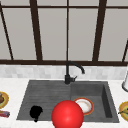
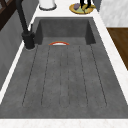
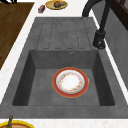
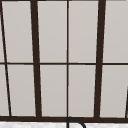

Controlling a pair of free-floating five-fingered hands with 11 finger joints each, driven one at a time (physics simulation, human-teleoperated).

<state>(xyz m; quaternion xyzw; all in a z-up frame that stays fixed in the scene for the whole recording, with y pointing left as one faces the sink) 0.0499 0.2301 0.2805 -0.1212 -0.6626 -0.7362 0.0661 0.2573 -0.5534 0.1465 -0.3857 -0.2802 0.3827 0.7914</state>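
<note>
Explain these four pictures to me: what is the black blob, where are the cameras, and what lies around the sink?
These are simulator renders of a kitchen sink. The black blob is the robot's left hand, floating in front of the draining board in the front view; its fingers are hard to read. The red ball sits nearest the camera. Two side cameras look along the sink, and the upper one faces the window. A red-rimmed plate lies in the basin, below the black tap. Plates of food stand on the counter.

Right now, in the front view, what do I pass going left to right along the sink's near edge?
Yellow plate with food on the left counter → black hand in front of the draining board → red ball → orange-rimmed plate in the basin → yellow plate on the right counter.
</note>
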